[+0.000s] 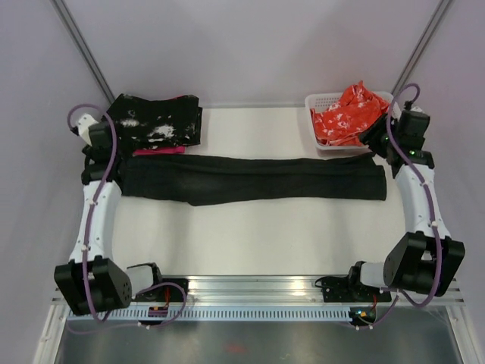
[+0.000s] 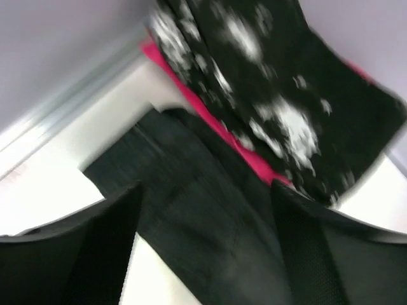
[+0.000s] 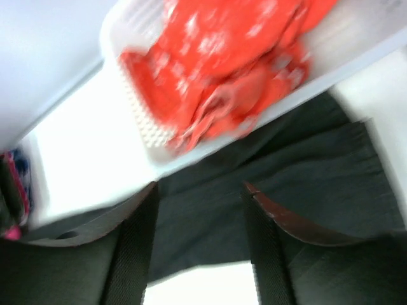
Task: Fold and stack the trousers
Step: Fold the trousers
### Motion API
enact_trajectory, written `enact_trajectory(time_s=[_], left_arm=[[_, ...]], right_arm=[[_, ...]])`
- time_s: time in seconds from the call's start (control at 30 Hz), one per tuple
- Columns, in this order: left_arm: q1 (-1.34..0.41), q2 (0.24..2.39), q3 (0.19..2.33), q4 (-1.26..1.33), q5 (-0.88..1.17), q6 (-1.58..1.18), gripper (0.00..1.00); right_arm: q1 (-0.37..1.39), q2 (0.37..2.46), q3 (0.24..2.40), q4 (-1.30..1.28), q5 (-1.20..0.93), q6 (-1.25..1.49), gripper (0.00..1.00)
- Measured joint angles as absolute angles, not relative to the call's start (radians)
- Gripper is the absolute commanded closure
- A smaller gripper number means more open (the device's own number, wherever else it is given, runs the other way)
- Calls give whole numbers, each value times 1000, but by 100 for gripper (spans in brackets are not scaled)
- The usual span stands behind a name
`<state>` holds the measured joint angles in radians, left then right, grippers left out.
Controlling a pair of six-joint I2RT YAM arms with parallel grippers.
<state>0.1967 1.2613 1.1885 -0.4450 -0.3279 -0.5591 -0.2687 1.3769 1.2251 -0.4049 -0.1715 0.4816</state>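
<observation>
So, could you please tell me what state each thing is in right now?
Trousers: lying flat in a long strip, not held.
Speckled cloth: folded, atop pink cloth.
Basket: holding crumpled orange cloth.
Left end effector: open, over trousers.
Right end effector: open, over trousers.

The top view looks steeply down from above and behind the arm bases and takes in the whole surface (image 1: 250, 243). The left wrist view hangs close over one end of the trousers (image 2: 191, 216), with the speckled cloth (image 2: 280, 82) at upper right. The right wrist view hangs close over the other end, with the basket (image 3: 141, 127) at the top. The top view shows both spots, at its left and right edges.
</observation>
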Motion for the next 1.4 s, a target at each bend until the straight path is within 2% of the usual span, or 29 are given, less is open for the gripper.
enact_trajectory(time_s=[0.03, 0.1, 0.13, 0.2, 0.3, 0.43, 0.6, 0.83, 1.03, 1.4], left_arm=[[168, 1219, 1129, -427, -311, -564, 41], [107, 1178, 1019, -406, -273, -574, 61], [79, 1183, 980, -405, -250, -583, 83], [19, 1233, 928, -404, -221, -606, 97], [-53, 1326, 902, -402, -191, -624, 98], [-105, 1460, 924, -384, -174, -636, 98], [-108, 1633, 1015, -384, -184, -639, 98], [-108, 1686, 991, -386, -192, -671, 98], [-108, 1657, 918, -368, -171, -696, 98], [-109, 1492, 782, -448, -118, -730, 98]], right_arm=[[-238, 1350, 1189, -395, -177, 478, 58], [-175, 1319, 1109, -372, -178, 479, 69], [-139, 1313, 1065, -365, -177, 482, 80], [-59, 1314, 975, -354, -169, 493, 89], [61, 1331, 879, -353, -138, 514, 99], [147, 1426, 869, -322, -78, 524, 100], [167, 1619, 916, -277, 10, 519, 100], [167, 1753, 986, -234, 83, 516, 100], [168, 1730, 934, -170, 97, 540, 100], [169, 1528, 699, -120, 122, 618, 100]])
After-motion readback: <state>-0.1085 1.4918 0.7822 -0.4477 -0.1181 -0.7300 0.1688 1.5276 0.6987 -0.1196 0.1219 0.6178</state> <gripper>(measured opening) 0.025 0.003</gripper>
